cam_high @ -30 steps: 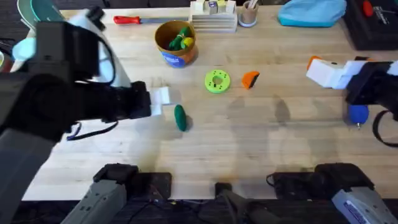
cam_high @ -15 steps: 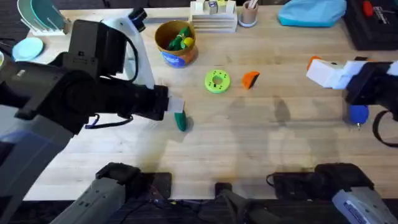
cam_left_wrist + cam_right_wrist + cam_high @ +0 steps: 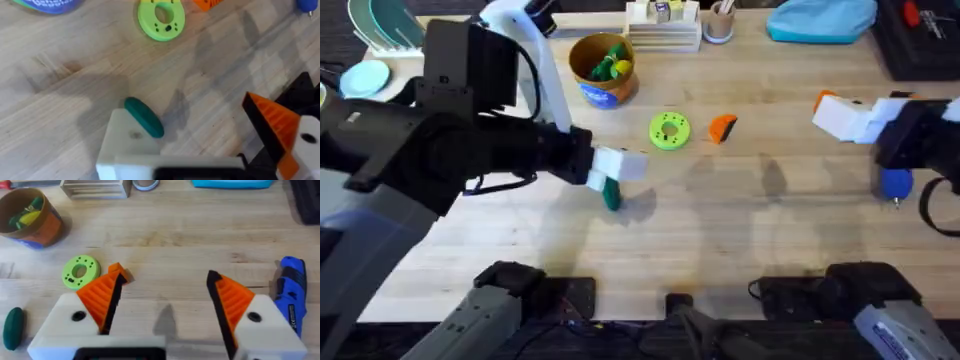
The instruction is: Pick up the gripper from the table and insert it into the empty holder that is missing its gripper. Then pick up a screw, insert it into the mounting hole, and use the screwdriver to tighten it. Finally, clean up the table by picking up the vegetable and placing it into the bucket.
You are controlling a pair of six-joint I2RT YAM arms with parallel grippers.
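**Counter inventory: left pincer over the cucumber**

- Left pincer [image 3: 620, 166]: spread wide, holding nothing, just above the vegetable [image 3: 611, 193].
- Right pincer [image 3: 165, 297]: agape, empty.
- Bucket [image 3: 602, 68]: blue label band, writing unreadable.
- Screwdriver [image 3: 895, 184].
- Green disc [image 3: 669, 130].
- Orange wedge [image 3: 722, 126] beside disc.

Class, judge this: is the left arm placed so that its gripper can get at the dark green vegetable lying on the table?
Probably yes. The left gripper hangs open right above the vegetable, which lies alone on bare table with nothing crowding it.
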